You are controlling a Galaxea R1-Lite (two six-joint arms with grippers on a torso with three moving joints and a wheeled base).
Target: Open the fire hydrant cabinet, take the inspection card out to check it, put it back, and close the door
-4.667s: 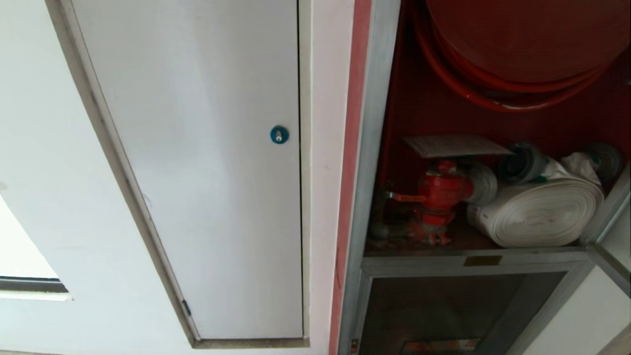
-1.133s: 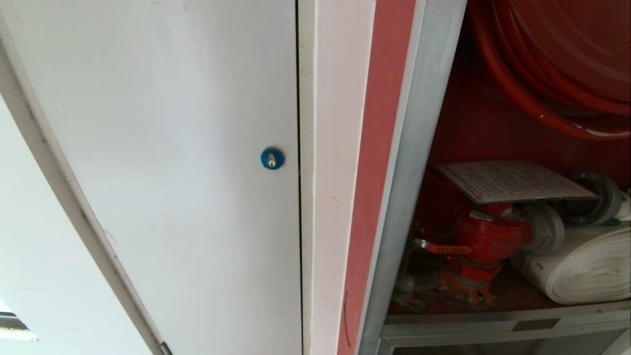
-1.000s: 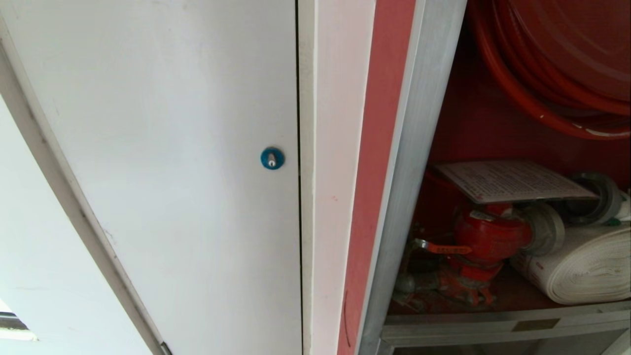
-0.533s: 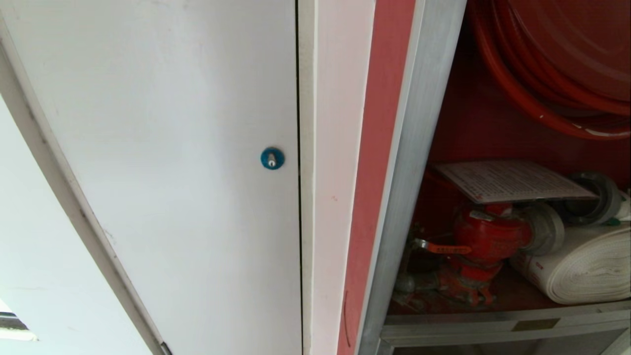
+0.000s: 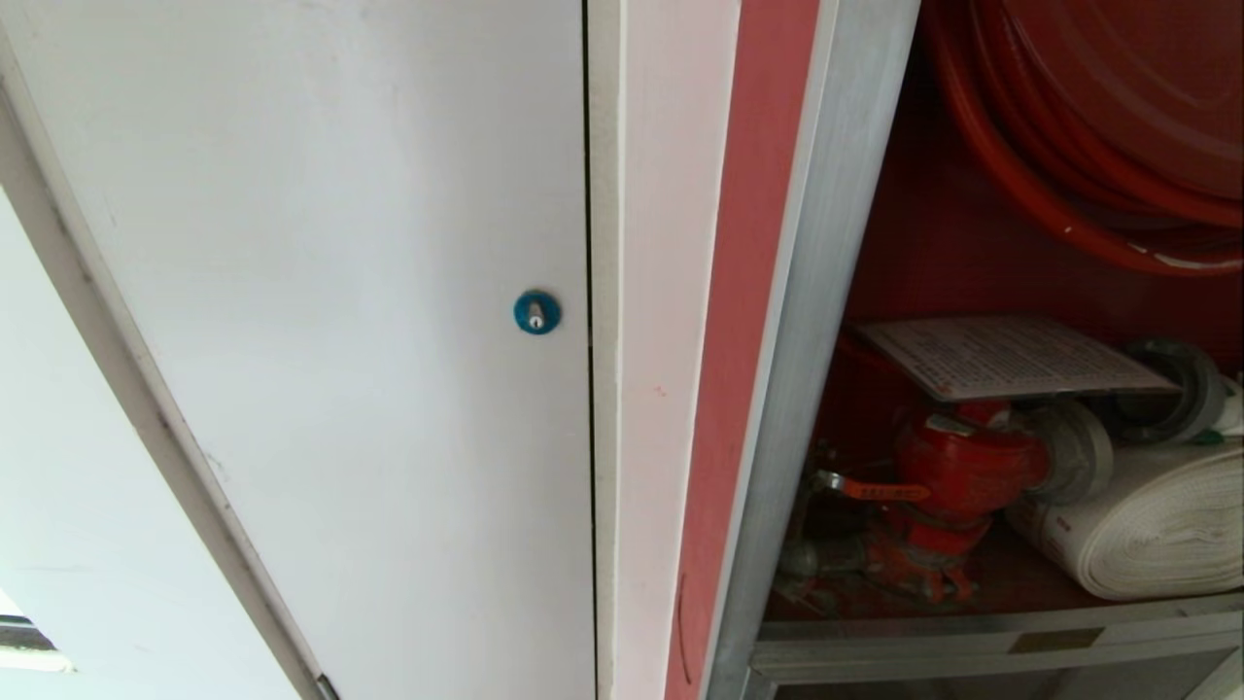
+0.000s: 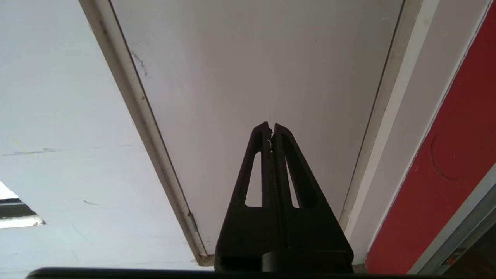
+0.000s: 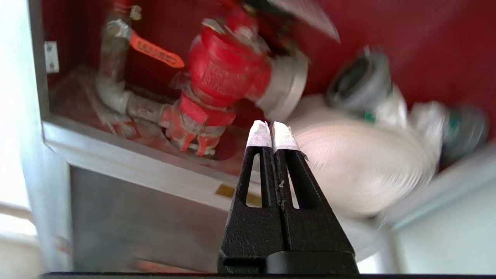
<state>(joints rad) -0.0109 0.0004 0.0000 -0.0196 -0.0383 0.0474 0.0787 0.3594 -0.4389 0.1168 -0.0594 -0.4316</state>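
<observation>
The black right gripper [image 7: 272, 133], white-tipped fingers pressed together and empty, points into the open silver-framed, red-lined fire hydrant cabinet [image 5: 816, 292]. Beyond it stand the red valve [image 7: 228, 71] and white rolled hose [image 7: 356, 170]. The whitish printed inspection card [image 5: 1006, 355] lies flat atop the valve. The black left gripper [image 6: 271, 131], also pressed together, faces a plain white door [image 6: 252, 77].

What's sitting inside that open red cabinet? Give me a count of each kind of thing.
Red hose reel: 1
Red valve: 1
White rolled hose: 1
Whitish printed inspection card: 1
Grey metal hose couplings: 2
Total: 6
</observation>
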